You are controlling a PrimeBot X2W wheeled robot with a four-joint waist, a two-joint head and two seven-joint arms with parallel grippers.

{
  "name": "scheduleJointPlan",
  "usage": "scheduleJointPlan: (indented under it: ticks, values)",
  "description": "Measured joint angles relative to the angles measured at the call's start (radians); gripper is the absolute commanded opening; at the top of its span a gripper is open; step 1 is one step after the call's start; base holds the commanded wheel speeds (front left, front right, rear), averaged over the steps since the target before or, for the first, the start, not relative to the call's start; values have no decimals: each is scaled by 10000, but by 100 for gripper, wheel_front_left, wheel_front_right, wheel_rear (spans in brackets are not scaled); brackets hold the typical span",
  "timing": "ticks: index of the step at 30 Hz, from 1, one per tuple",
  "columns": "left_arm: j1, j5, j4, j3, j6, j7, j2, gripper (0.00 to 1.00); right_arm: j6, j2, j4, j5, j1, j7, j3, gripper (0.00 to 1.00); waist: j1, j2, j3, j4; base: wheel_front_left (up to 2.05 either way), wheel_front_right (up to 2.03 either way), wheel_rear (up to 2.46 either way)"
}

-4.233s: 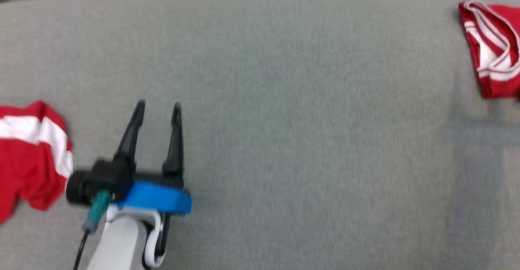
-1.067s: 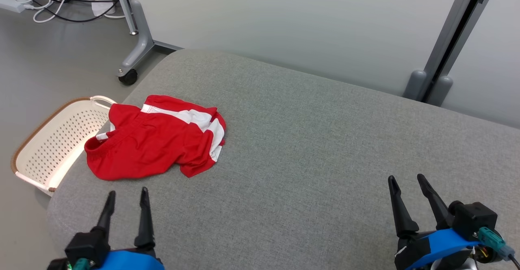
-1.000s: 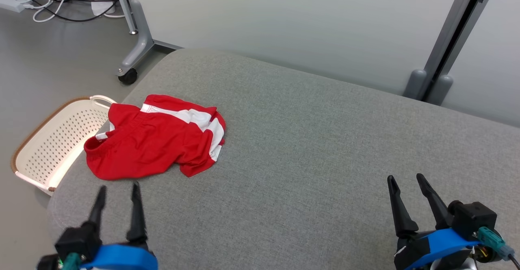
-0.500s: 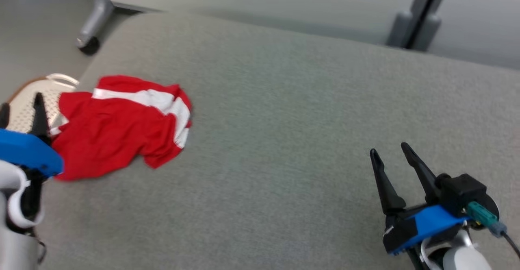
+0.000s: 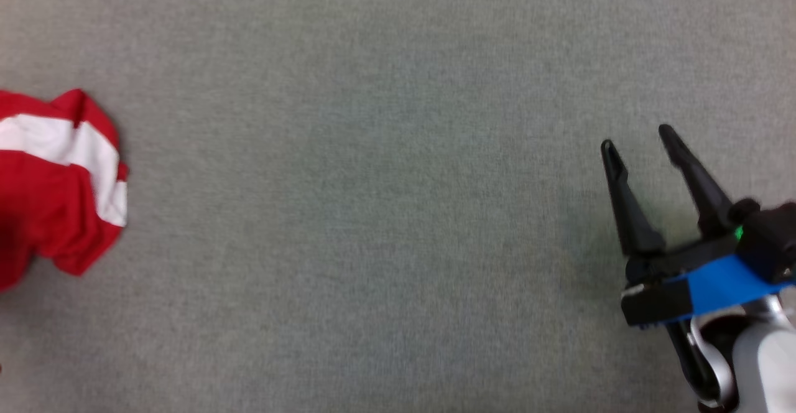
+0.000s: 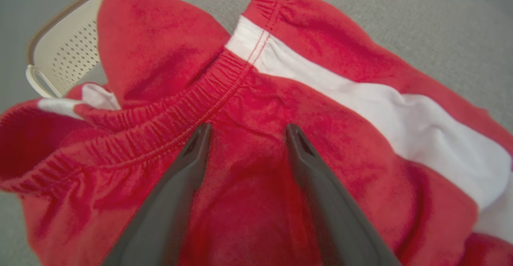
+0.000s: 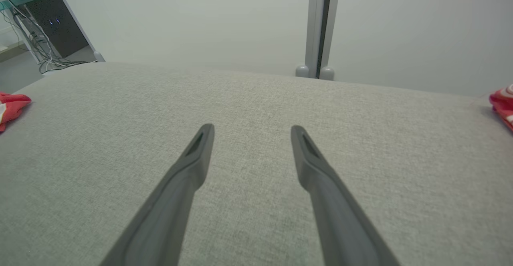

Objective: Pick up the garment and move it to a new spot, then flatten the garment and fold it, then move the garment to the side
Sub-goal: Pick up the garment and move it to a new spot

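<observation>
The garment (image 5: 56,183) is a crumpled pair of red shorts with a white stripe, lying at the left edge of the head view on the grey cushion. Up close in the left wrist view, the garment (image 6: 248,105) shows its elastic waistband. My left gripper (image 6: 246,129) hovers open just over the red cloth below that waistband, nothing between its fingers. At the lower right of the head view, my right gripper (image 5: 637,139) stands open above bare cushion, far from the garment; the same right gripper (image 7: 252,131) holds nothing. A corner of the garment (image 7: 12,103) shows at that view's left edge.
A white perforated basket (image 6: 60,53) sits beside the cushion's end, behind the garment. Another red and white cloth (image 7: 503,101) lies at the cushion's far right. A grey post (image 7: 318,25) and wall stand behind the wide grey cushion (image 5: 373,214).
The head camera has tilted down and shifted, so the garment now sits at the left edge. My left gripper has reached forward over the garment and left the head view.
</observation>
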Motion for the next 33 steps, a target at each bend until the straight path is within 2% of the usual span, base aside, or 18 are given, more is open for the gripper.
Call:
scheduleJointPlan:
  ticks: [5,6,7,8,15,17,20,23,29,33]
  values:
    - [-414,-598,566,157,4,861,-15,100,0,-132,-288,44,-148,38,-132,100,-2,-1,483,-154,0,0,0]
    - [-463,-635,642,138,2,1078,10,44,0,-150,-314,44,-161,38,-155,100,-5,-4,516,-176,0,0,0]
    - [-494,-667,677,128,-13,1208,21,44,0,-157,-326,44,-160,36,-184,100,-6,-4,519,-189,0,0,0]
    - [-505,-738,686,142,-58,1258,21,0,0,-155,-320,44,-160,29,-203,100,-5,-5,506,-200,0,0,0]
    - [-498,-685,416,-71,-451,1137,6,0,0,25,132,134,-153,-299,-159,100,-2,-2,-122,-114,0,0,0]
    - [-569,-514,-130,-136,-704,575,163,0,0,148,472,221,-145,-508,-90,100,-2,-1,-616,-23,0,0,0]
    - [-831,-422,-539,-46,-771,38,309,0,0,238,723,261,-101,-677,-59,100,-4,-3,-1001,31,0,0,0]
    - [-1182,-284,-1149,-251,-991,-58,422,0,0,364,1237,418,22,-955,-75,100,-4,-2,-1674,117,0,0,0]
    - [-1573,-61,-3104,-1164,-1241,656,330,0,0,523,1935,713,389,-1321,27,100,-7,-3,-2988,-40,0,0,0]
    - [-1684,-420,-4261,-1921,-1386,1440,-368,0,0,585,2065,836,614,-1411,21,100,-6,-4,-3591,-460,0,0,0]
